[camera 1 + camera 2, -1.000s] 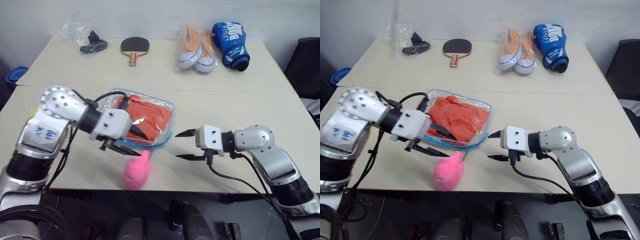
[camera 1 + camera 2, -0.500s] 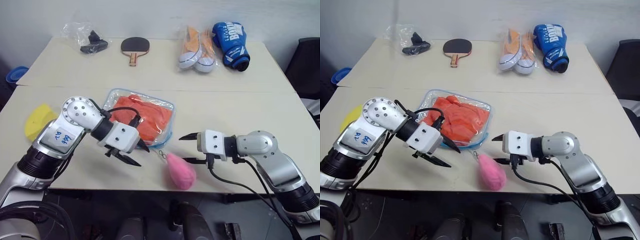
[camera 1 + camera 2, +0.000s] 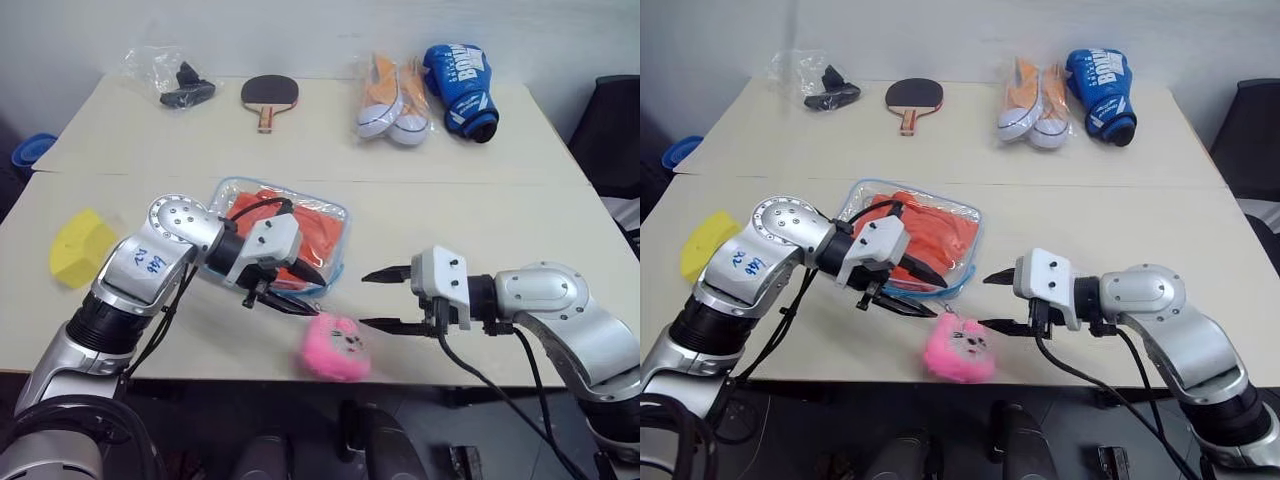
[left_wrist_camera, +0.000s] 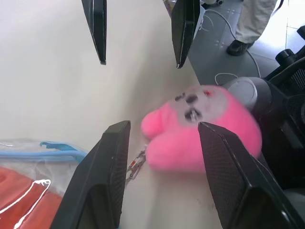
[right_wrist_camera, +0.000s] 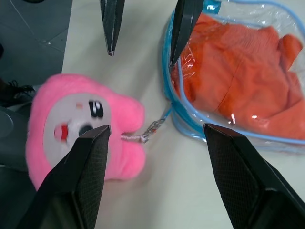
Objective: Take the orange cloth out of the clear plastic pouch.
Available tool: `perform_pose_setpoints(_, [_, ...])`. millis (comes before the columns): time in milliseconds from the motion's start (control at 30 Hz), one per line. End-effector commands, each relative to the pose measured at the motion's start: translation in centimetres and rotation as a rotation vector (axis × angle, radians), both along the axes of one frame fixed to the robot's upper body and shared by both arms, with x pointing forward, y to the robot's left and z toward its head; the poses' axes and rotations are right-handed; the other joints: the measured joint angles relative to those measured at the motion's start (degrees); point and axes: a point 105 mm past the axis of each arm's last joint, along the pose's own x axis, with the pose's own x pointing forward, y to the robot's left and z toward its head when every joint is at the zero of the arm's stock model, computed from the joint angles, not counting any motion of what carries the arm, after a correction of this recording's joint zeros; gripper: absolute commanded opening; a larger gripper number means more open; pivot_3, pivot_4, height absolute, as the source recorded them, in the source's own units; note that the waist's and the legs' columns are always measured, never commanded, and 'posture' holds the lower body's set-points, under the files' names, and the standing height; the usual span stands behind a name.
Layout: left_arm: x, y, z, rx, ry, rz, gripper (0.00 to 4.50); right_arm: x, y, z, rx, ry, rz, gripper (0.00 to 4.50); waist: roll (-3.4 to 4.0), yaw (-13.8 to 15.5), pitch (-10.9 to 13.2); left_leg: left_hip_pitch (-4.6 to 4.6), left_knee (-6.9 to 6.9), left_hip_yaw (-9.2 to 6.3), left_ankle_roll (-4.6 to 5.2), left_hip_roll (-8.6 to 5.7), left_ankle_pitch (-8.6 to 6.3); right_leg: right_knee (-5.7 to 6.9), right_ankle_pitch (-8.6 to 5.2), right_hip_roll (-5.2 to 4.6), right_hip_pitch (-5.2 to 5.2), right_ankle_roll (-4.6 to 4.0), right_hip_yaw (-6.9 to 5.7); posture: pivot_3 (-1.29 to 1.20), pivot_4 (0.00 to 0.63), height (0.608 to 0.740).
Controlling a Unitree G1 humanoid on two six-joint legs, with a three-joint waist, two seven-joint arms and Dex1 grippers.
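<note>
Left eye view has the clear plastic pouch (image 3: 283,232) lying around the middle of the table with the orange cloth (image 3: 300,228) still sealed inside, so I'd say the opening step is only starting. The left gripper (image 3: 292,290) hovers at the pouch's 6 o'clock corner, jaws apart and empty. The right gripper (image 3: 385,299), also spread and empty, sits near its 4 o'clock. Next someone must pin the pouch and find its zip. Right wrist view adds a chain (image 5: 153,128) tying the pink plush (image 5: 83,137) to the pouch.
</note>
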Motion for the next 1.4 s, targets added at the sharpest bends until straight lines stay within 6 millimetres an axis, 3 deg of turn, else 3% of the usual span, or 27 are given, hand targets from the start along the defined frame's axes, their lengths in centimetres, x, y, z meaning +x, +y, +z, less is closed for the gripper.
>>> perform_pose_setpoints(33, [-0.4,-0.8,0.5,-0.016,-0.042,-0.045,2.40,-1.1,0.4,0.2,0.004,0.010,0.010,3.23,0.00,0.1,0.0,-0.02,0.00,0.00,0.00,0.00,0.00,-0.01,0.00,0.00,-0.01,0.00,0.00,0.00,0.150,0.740])
perform_pose_setpoints(200, [-1.0,-1.8,-1.0,0.033,-0.026,-0.091,2.40,-1.4,0.4,-1.1,-0.026,0.037,-0.013,3.23,0.00,0.1,0.0,-0.02,0.00,-0.02,0.01,-0.03,0.00,-0.05,0.01,-0.01,0.02,0.02,0.00,0.00,0.150,0.740])
perform_pose_setpoints(300, [-2.3,-1.6,-2.4,0.102,-0.007,-0.167,2.40,-1.3,0.0,-1.2,-0.044,0.028,-0.036,3.23,0.00,-0.1,0.0,-0.01,-0.02,-0.02,0.01,-0.02,0.00,-0.07,0.01,0.02,0.00,0.02,0.01,0.00,0.150,0.740])
perform_pose_setpoints(467, [-2.9,-1.8,-4.5,0.192,0.042,-0.190,2.40,-1.3,-1.1,-1.0,-0.084,0.007,-0.043,3.23,0.00,0.0,0.0,0.01,-0.01,-0.01,0.01,-0.03,0.00,-0.21,0.00,0.02,0.02,0.01,0.03,0.00,0.150,0.740])
perform_pose_setpoints(767, [-1.5,-1.4,-7.3,0.329,-0.042,-0.191,2.40,-1.1,-1.7,-0.1,-0.107,-0.042,-0.057,3.23,0.00,0.1,0.0,0.13,-0.04,-0.04,0.05,-0.03,-0.03,-0.28,0.00,0.03,0.18,0.01,0.03,0.00,0.150,0.740])
perform_pose_setpoints(900, [-1.4,-1.0,-8.0,0.349,-0.056,-0.190,2.40,-0.9,-1.8,-0.1,-0.132,-0.068,-0.054,3.23,0.00,0.0,0.0,0.33,-0.16,-0.15,0.14,0.05,-0.08,-0.51,-0.01,0.08,0.76,0.01,-0.06,0.00,0.150,0.740])
perform_pose_setpoints(1167, [-1.3,-0.1,-7.7,0.336,-0.057,-0.156,0.16,0.0,-1.5,-0.1,-0.122,-0.099,-0.047,3.23,0.00,0.0,0.0,0.35,-0.14,-0.17,0.13,0.06,-0.07,-0.49,-0.01,0.07,0.79,0.02,-0.04,0.00,0.150,0.740])
perform_pose_setpoints(1300, [-1.1,0.3,-7.2,0.333,-0.063,-0.130,0.02,0.6,-1.4,-0.1,-0.124,-0.119,-0.034,3.23,0.00,0.0,0.0,0.35,-0.14,-0.16,0.13,0.06,-0.07,-0.49,-0.02,0.07,0.78,0.01,-0.05,0.00,0.150,0.740])
perform_pose_setpoints(1400, [-1.2,1.8,-6.1,0.358,-0.076,-0.134,0.02,1.1,-1.0,-0.7,-0.149,-0.152,0.000,3.23,0.00,-0.3,0.0,0.35,-0.15,-0.15,0.13,0.08,-0.07,-0.50,-0.01,0.09,0.78,0.01,-0.04,0.00,0.150,0.740])
